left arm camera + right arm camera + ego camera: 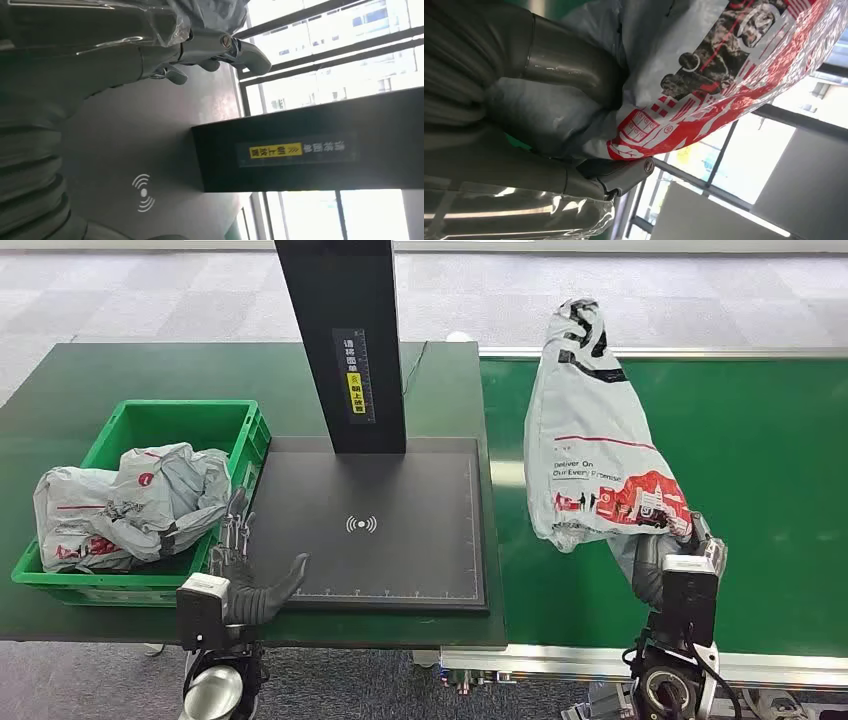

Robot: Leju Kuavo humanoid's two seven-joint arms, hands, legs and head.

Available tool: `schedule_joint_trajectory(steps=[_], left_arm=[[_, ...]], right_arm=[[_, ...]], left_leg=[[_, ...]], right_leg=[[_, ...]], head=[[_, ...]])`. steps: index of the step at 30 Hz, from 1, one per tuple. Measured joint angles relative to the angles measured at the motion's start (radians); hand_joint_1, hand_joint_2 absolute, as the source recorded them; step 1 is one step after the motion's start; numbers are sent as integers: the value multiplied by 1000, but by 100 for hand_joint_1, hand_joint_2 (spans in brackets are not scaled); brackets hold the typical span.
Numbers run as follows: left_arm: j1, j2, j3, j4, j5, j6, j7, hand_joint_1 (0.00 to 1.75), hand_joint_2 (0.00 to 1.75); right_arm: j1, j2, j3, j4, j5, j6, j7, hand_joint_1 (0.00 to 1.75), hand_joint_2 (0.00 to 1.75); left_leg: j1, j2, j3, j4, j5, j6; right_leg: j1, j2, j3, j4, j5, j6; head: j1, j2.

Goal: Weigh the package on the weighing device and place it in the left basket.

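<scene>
While gripped, package (598, 455) grey, red-printed, crinkled

Green table (60, 400): basket (150, 420); scale (400, 530)

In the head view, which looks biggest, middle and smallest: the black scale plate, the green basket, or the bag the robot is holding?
1. Black scale plate
2. Green basket
3. Held bag

Grey tiled floor (150, 290) stretches toward twelve o'clock beyond the dark green bench (60, 400); bright daylight fills tall windows (330, 45).
</scene>
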Motion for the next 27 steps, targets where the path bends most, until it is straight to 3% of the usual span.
schedule_joint_trajectory(steps=[3,6,10,19,27], left_arm=[[-11,-11,0,0,21,33,-20,0,175],[-43,-23,-5,3,80,79,-33,0,175],[-74,-31,-15,20,170,157,-47,0,175],[-134,-30,-13,73,301,266,-33,0,175],[-167,-25,-28,125,305,278,-32,0,175]], right_arm=[[-56,-7,61,22,89,94,25,175,175],[-219,-5,206,165,207,242,33,175,175],[-377,34,390,365,171,336,6,175,175],[-512,84,667,614,50,521,139,175,175],[-573,92,827,782,82,640,243,175,175]], left_leg=[[0,3,-1,0,0,0],[0,10,2,0,2,0],[1,4,1,0,6,-1],[1,3,-1,0,6,-1],[1,3,-1,0,6,-1]], right_leg=[[0,2,0,0,1,-1],[0,7,-1,0,5,-3],[1,3,-1,0,6,-2],[2,2,-3,1,6,-2],[2,2,-3,1,6,-2]], head=[[0,0],[0,0],[-1,0],[-1,0],[-1,0]])
